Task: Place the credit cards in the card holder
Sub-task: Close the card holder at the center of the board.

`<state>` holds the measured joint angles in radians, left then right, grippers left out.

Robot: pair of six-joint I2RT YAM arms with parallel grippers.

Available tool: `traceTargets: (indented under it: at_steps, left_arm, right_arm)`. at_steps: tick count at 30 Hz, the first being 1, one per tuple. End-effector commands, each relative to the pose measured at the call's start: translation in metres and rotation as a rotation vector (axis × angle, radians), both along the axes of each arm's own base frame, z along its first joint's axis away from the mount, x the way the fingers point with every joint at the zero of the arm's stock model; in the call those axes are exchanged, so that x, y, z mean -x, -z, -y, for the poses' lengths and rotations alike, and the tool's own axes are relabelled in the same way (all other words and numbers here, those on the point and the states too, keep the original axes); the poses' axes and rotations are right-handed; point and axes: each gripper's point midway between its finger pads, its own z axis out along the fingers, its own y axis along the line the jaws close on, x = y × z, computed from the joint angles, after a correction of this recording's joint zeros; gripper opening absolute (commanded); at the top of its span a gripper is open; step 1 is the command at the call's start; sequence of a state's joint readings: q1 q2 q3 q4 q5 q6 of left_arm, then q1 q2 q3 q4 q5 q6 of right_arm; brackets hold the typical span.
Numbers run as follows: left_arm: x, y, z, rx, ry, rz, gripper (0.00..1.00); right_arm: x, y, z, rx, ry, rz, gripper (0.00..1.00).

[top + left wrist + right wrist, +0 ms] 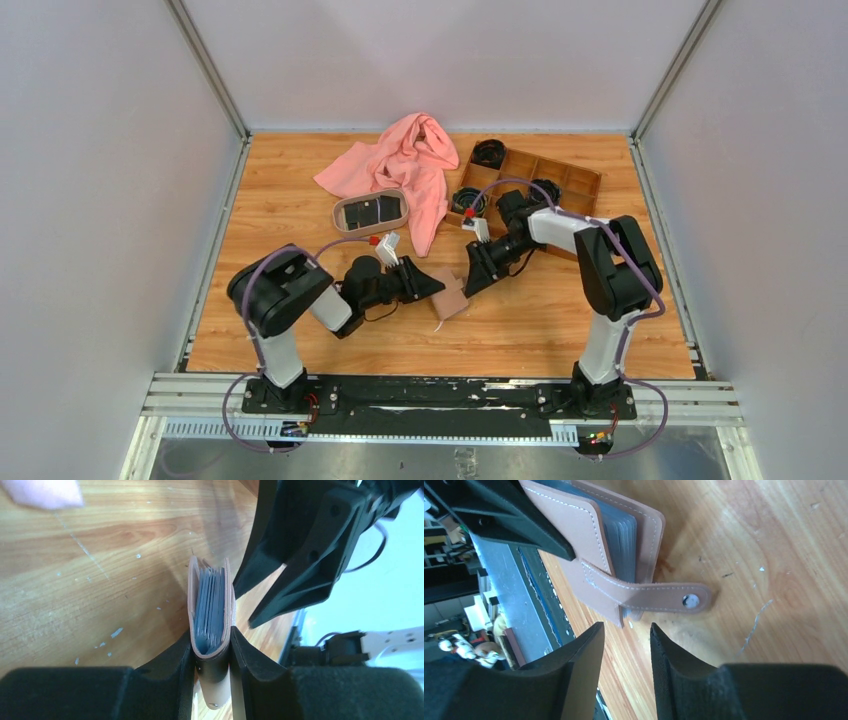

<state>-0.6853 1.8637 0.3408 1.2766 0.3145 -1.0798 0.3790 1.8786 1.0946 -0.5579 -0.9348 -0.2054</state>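
Pinched in the left end effector point(211, 636), the tan-pink leather card holder point(212, 605) points lengthwise outward; the right wrist view shows its unsnapped strap point(659, 596) just beyond the narrowly parted right end effector point(626, 626).

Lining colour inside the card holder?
Grey-blue; the outer covers of the card holder are tan-pink. Shows best in the left wrist view.
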Motion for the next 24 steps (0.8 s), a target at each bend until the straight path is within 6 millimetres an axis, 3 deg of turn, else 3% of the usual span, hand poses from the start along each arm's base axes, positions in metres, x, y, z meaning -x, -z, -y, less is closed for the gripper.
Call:
traceTargets:
  at_steps: [1,5,6,12,20,24]
  left_arm:
    - [0.01,0.009,-0.013,-0.23,0.082,0.133,0.0]
    - [0.01,-0.022,-0.015,-0.312,0.122,0.278,0.0]
    - [0.008,-0.039,-0.014,-0.32,0.127,0.335,0.0]
    - [0.011,-0.085,-0.015,-0.529,0.193,0.594,0.0]
    - [0.019,-0.119,-0.008,-0.975,0.222,1.032,0.0]
    - [0.024,-0.116,0.001,-1.231,0.214,1.202,0.0]
  right_arm:
    - [-0.004,-0.043,0.007,-0.101,-0.092,0.153,0.45]
    - [-0.006,-0.075,0.023,-0.158,-0.138,0.243,0.45]
    - [-0.008,-0.083,0.028,-0.17,-0.135,0.269,0.45]
    - [-0.02,-0.126,0.063,-0.205,-0.042,0.445,0.46]
    - [-0.037,-0.141,0.096,-0.241,0.114,0.468,0.46]
    - [-0.041,-0.14,0.102,-0.24,0.139,0.467,0.45]
